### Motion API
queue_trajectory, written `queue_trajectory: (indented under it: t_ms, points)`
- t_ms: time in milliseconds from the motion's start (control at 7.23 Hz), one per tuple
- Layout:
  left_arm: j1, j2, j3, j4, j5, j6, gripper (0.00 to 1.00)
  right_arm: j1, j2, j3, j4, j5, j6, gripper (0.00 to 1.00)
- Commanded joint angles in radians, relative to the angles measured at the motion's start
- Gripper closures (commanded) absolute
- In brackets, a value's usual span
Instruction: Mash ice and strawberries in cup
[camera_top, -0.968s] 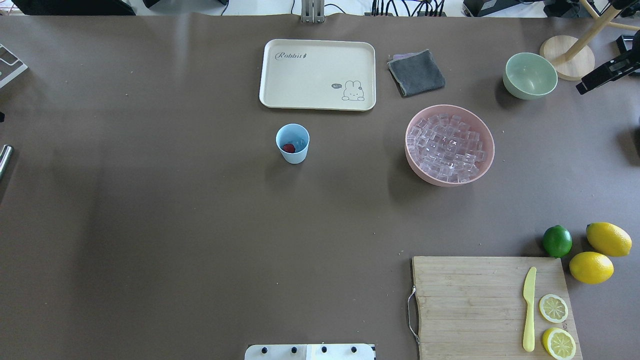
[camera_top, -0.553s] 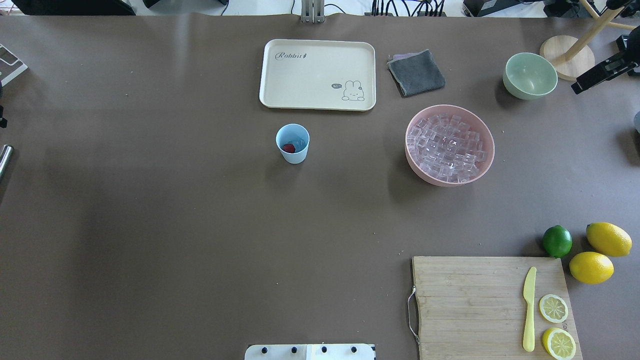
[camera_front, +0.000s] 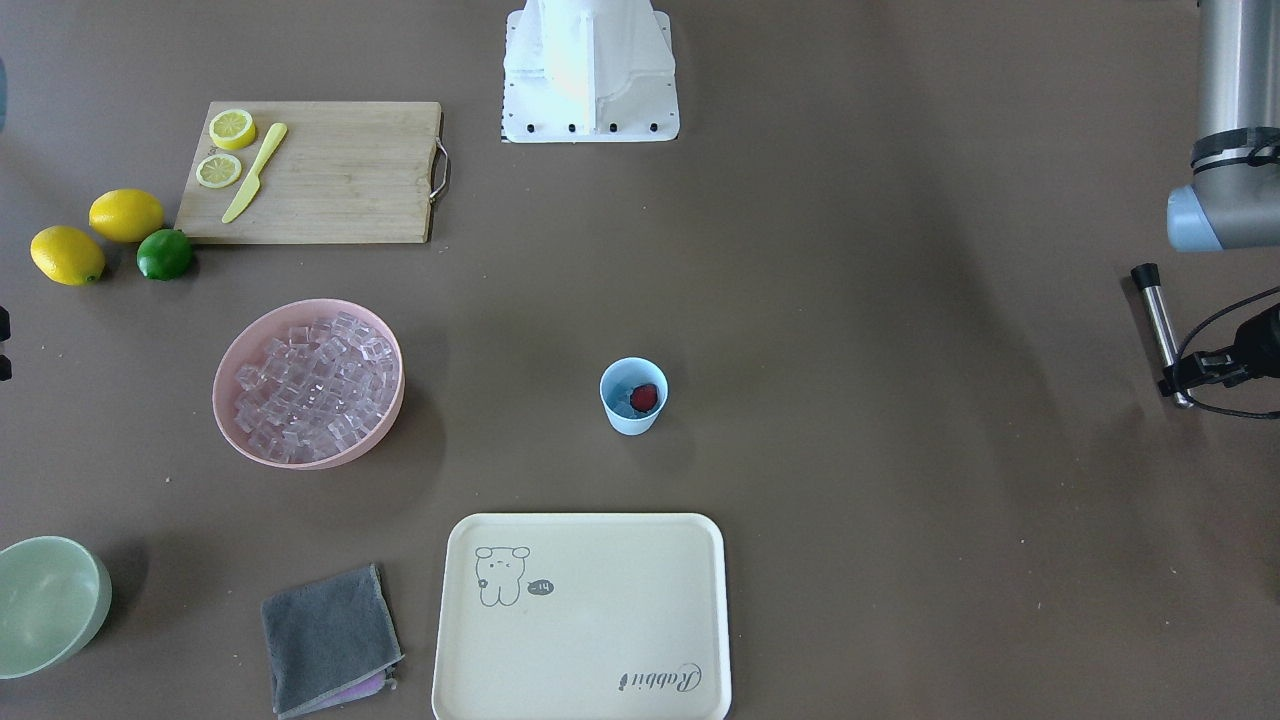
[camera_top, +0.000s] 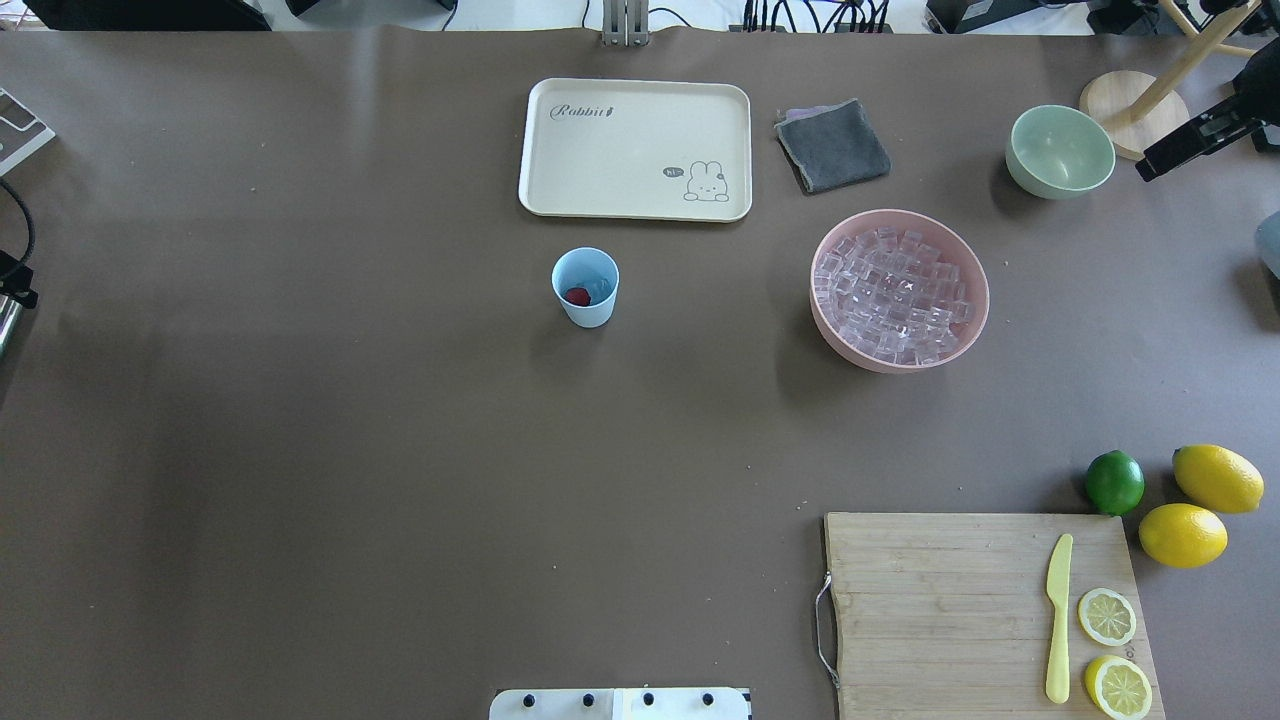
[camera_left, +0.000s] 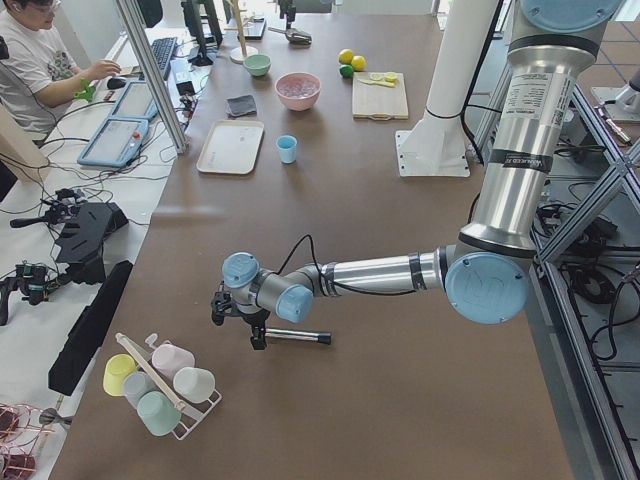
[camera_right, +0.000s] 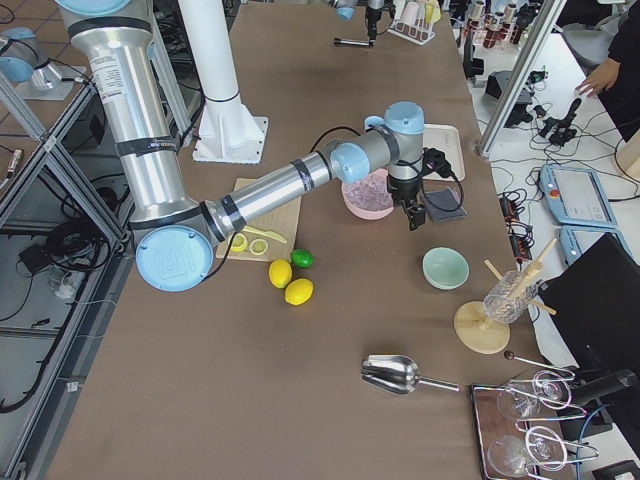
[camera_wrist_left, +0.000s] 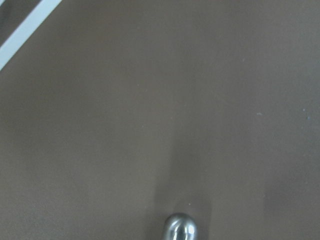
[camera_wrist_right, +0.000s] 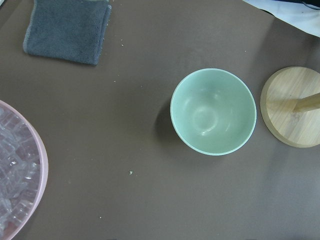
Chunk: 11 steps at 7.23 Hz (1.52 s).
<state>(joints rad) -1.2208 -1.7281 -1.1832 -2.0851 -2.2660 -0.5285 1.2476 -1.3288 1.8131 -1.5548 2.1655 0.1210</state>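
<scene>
The light blue cup (camera_top: 585, 305) stands upright mid-table, just in front of the tray, and also shows in the front view (camera_front: 633, 418). In it lie a red strawberry (camera_top: 577, 296) and a little ice (camera_top: 599, 288). A heap of ice cubes (camera_top: 893, 295) fills the pink bowl (camera_top: 985, 300). My left gripper (camera_front: 1180, 385) is far off at the table's left end, shut on a metal muddler (camera_front: 1160, 325) that it holds level just above the table. My right gripper (camera_top: 1150, 170) hovers high by the pale green bowl (camera_top: 1060, 150). Its jaws stand open.
A cream tray (camera_top: 560, 190) and a grey cloth (camera_top: 833, 145) lie behind the cup. A cutting board (camera_top: 930, 600) with a yellow knife and lemon slices, a lime (camera_top: 1114, 482) and two lemons are front right. A wooden stand (camera_top: 1135, 115) is back right.
The right gripper has drifted a little to the left, toward the green bowl. The left arm has shifted slightly at the left edge, and its cable now shows. Cup and bowls have not moved.
</scene>
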Motion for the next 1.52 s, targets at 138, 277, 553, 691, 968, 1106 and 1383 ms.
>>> queue_trajectory:
  t_ms: [138,277,553,691,968,1106,1383]
  points:
    - [0.040,0.030,-0.002,-0.049,0.000,-0.022,0.29,-0.003,-0.009,-0.002,0.001,-0.007,0.003,0.09]
    - [0.040,0.025,-0.003,-0.049,0.000,-0.022,0.40,-0.003,-0.013,0.002,0.001,-0.007,0.003,0.09]
    - [0.040,0.022,-0.007,-0.046,0.000,-0.021,0.57,-0.003,-0.013,-0.001,0.001,-0.007,0.008,0.08]
    - [0.040,0.021,-0.009,-0.047,0.000,-0.021,0.69,-0.003,-0.013,-0.003,0.001,-0.019,0.006,0.08]
    - [0.040,0.021,-0.012,-0.049,-0.001,-0.019,0.86,-0.003,-0.013,0.003,0.001,-0.019,0.009,0.07]
    - [0.040,0.018,-0.013,-0.050,-0.001,-0.019,1.00,-0.003,-0.015,0.003,0.001,-0.019,0.011,0.07]
    - [0.035,0.012,-0.065,-0.041,0.000,-0.024,1.00,-0.003,-0.018,0.002,0.001,-0.021,0.011,0.06]
